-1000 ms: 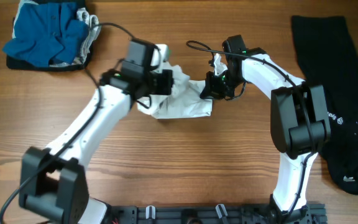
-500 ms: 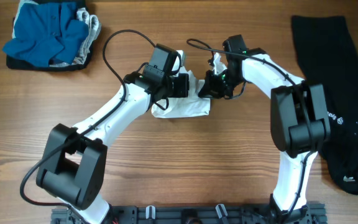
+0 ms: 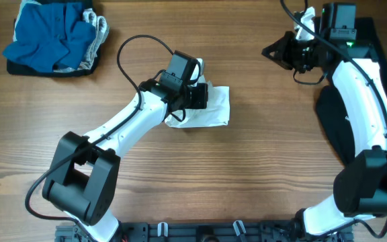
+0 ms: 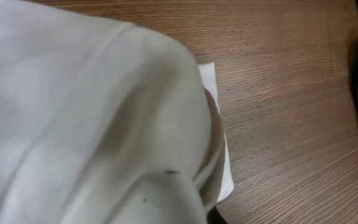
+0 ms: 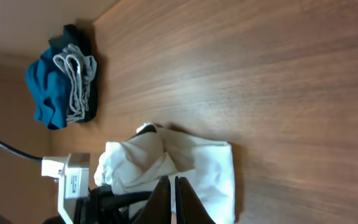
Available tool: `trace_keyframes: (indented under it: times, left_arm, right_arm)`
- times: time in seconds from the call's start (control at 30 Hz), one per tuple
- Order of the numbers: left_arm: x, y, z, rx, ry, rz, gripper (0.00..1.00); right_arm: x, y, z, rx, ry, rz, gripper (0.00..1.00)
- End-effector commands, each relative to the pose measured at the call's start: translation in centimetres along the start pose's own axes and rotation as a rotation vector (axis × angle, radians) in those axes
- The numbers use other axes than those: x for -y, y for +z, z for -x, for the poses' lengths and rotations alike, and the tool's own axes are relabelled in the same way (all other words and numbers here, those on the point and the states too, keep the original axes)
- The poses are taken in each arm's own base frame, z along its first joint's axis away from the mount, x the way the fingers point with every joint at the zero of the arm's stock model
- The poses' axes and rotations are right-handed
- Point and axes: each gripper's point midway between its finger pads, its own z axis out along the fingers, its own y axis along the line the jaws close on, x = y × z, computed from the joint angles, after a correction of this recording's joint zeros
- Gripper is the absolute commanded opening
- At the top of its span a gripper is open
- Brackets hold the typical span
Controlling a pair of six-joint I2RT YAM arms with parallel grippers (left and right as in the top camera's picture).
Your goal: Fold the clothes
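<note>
- Table point(image 3: 247, 181): bare wood around the middle, so you've got room to lay cloth flat.
- Black garment point(image 3: 332, 124): spread along the right edge, partly under the right arm. Leave it for later.
- Blue and grey pile point(image 3: 49, 37): bunched in the far left corner, well apart from the work.
- White T-shirt point(image 3: 213, 111): crumpled small near the table's middle, lower part flat, upper part bunched under the left gripper. Looks like the piece in hand.
- Left gripper point(image 3: 200, 95): jaws together, apparently pinching the bunched white cloth, which fills its wrist view. Lay the bunch over the flat part, edges matched, before you let go.
- Right gripper point(image 5: 171, 190): fingertips together, empty, far right, well apart from the T-shirt. Bring it over to pin the flat corner so nothing drags.
</note>
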Motion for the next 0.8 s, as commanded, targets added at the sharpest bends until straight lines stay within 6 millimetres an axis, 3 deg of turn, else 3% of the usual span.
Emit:
trace_keyframes:
  times: [0.0,0.13,0.77]
  left_arm:
    - [0.08,0.4,-0.28,-0.011,-0.01,0.001,0.04]
    - [0.1,0.39,-0.25,-0.01,-0.01,0.0,0.04]
    - [0.42,0.47,0.09,0.009,0.002,0.001,0.04]
  right_arm:
    - [-0.48,0.0,-0.26,-0.013,0.01,0.019,0.04]
    - [-1.36,-0.03,-0.19,-0.017,-0.001,0.067,0.04]
    - [-1.33,-0.03,-0.3,-0.021,0.003,0.067,0.04]
